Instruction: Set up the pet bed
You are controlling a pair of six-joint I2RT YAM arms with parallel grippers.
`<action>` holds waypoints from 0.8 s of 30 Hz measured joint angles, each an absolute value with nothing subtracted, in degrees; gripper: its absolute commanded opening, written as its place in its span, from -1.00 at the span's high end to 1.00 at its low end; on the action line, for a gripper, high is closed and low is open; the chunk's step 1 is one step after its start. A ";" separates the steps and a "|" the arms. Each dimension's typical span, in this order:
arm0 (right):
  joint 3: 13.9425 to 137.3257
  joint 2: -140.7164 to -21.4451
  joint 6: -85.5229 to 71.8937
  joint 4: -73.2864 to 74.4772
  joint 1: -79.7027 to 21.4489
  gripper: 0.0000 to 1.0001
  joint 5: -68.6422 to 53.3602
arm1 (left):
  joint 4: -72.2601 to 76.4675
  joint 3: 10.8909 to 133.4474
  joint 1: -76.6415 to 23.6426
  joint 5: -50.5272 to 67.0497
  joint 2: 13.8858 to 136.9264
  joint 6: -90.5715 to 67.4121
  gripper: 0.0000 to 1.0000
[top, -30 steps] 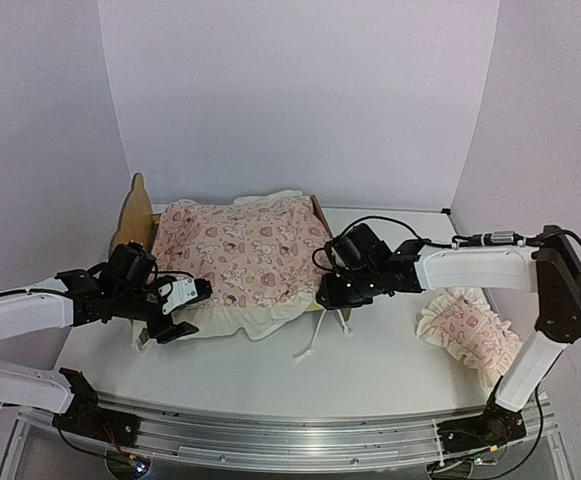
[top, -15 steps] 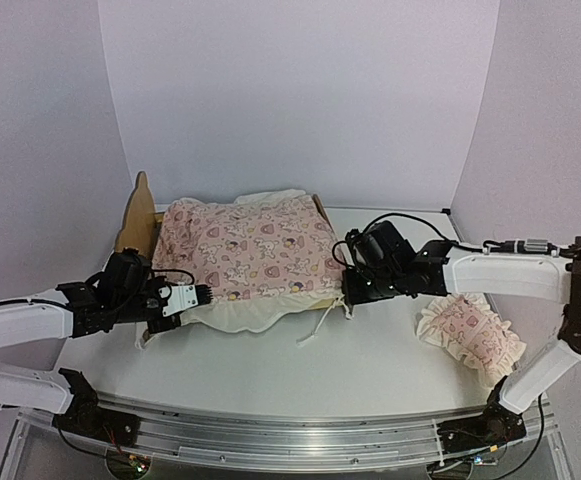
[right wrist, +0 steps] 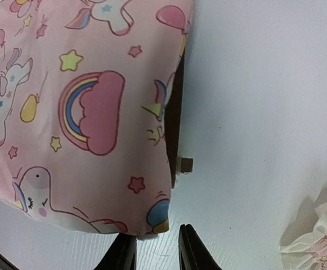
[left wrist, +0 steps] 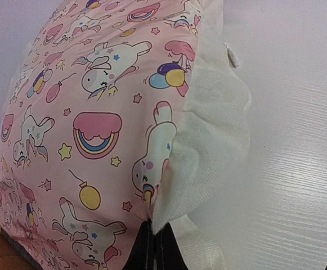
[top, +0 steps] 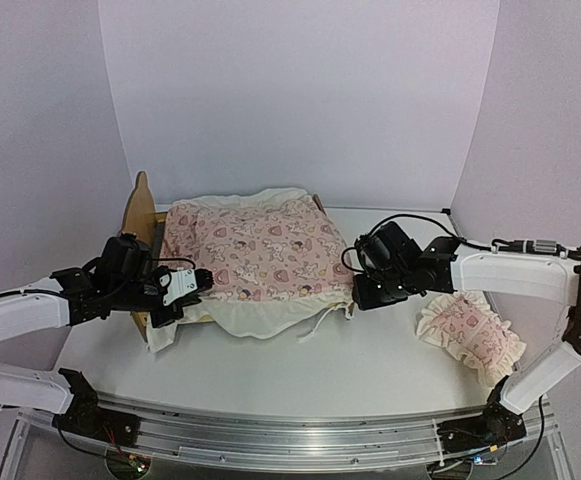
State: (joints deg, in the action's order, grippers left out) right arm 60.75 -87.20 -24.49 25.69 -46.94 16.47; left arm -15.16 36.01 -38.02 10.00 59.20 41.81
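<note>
The pet bed (top: pixel 137 208) stands at the table's back left, its pale-wood headboard on the left, and the pink unicorn quilt (top: pixel 265 255) covers most of it. My left gripper (top: pixel 205 278) is at the quilt's front left edge. In the left wrist view this gripper (left wrist: pixel 152 250) is shut on the quilt's (left wrist: pixel 95 112) cream fleece edge. My right gripper (top: pixel 356 298) is at the bed's right end. In the right wrist view it (right wrist: pixel 156 254) is open, with the quilt's corner (right wrist: pixel 152 216) hanging just beyond its left finger, apart from both. The bed's dark side and short leg (right wrist: pixel 184 165) show beside it.
A ruffled pink pillow (top: pixel 470 335) lies on the white table (top: pixel 370 370) to the right of the right gripper; its frill (right wrist: pixel 321 236) shows in the right wrist view. A white tie string (top: pixel 320 322) trails from the quilt's front edge. Walls close in behind and on both sides.
My left gripper has shut on the quilt's front left edge. The right gripper moved right with the quilt's corner, closed, then opened again. The quilt now lies further right over the bed.
</note>
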 measured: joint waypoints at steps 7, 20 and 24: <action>60.34 -85.86 -27.21 28.47 -50.79 -0.01 17.10 | -15.14 36.42 -37.91 10.45 59.20 39.21 1.00; 59.99 -96.82 -27.11 4.88 -61.41 -0.20 10.55 | -14.96 36.78 -37.91 10.81 59.84 37.78 1.00; 66.67 -105.35 -24.94 -6.22 -64.98 -0.28 6.34 | -13.85 38.34 -37.91 11.06 60.77 36.00 1.00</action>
